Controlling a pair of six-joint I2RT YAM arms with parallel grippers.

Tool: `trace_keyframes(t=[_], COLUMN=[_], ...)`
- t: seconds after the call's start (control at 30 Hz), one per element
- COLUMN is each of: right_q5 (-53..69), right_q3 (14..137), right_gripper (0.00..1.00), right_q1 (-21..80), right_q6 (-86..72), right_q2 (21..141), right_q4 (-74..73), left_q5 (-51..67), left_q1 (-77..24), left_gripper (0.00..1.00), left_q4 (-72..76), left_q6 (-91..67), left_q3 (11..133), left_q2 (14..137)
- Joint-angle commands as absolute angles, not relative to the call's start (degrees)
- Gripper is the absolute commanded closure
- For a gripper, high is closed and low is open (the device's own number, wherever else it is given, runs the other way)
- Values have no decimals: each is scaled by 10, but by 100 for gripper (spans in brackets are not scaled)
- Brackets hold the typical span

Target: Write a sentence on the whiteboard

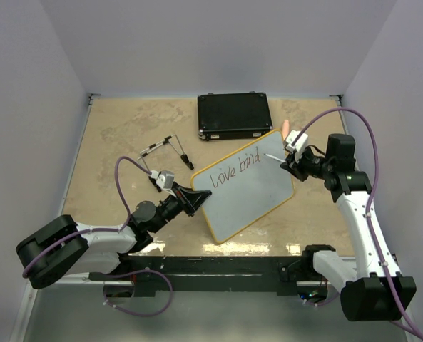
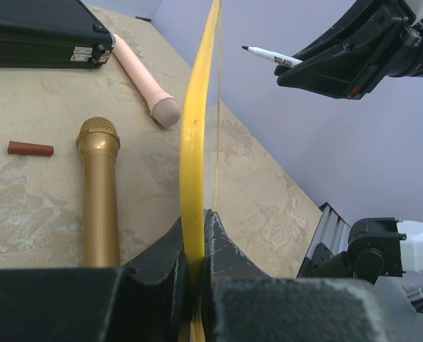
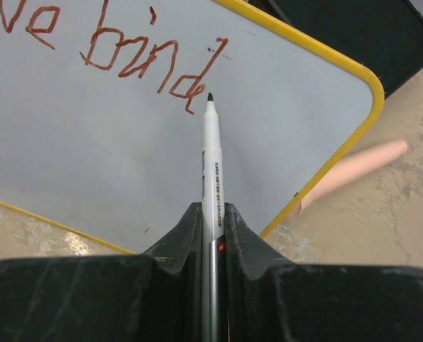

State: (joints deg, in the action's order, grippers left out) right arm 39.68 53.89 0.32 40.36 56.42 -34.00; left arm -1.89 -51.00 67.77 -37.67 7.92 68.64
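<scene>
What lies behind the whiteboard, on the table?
The left wrist view shows a gold microphone, a pink microphone and a small red cap there. From above the whiteboard covers the gold microphone and cap.

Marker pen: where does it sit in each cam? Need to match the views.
Top external: marker right of centre, in the right claw, tip over the whiteboard near its upper corner.
Left wrist: upper right, poking from the right claw.
Right wrist: centre, pointing up, tip just under the writing.
Shared landmark: the whiteboard's yellow frame.
</scene>
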Motion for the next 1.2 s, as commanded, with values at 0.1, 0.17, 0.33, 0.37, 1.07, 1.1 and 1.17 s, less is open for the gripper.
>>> trace_keyframes(t=[0.1, 0.17, 0.33, 0.37, 1.07, 1.1, 1.17], right_q5=[373, 378, 385, 385, 384, 385, 388], right_q3=[554, 551, 548, 548, 556, 558, 558], right_gripper=[100, 100, 100, 100, 100, 100, 100], right_q1=[2, 1, 2, 2, 2, 1, 2], right_q6=[428, 429, 427, 426, 431, 431, 430], right_q2=[554, 557, 560, 560, 558, 558, 557], right_q4=[-357, -357, -355, -356, -365, -365, -366], left_q5=[14, 15, 15, 14, 4, 3, 3], left_q1=[-511, -511, -510, -511, -510, -510, -510], left_gripper=[100, 100, 100, 100, 100, 100, 100], left_q4=[601, 602, 600, 600, 599, 599, 599], left_q6=[-323, -323, -323, -323, -323, -323, -323], left_q3=[77, 77, 77, 76, 70, 69, 69], left_q2=[694, 694, 693, 693, 680, 680, 679])
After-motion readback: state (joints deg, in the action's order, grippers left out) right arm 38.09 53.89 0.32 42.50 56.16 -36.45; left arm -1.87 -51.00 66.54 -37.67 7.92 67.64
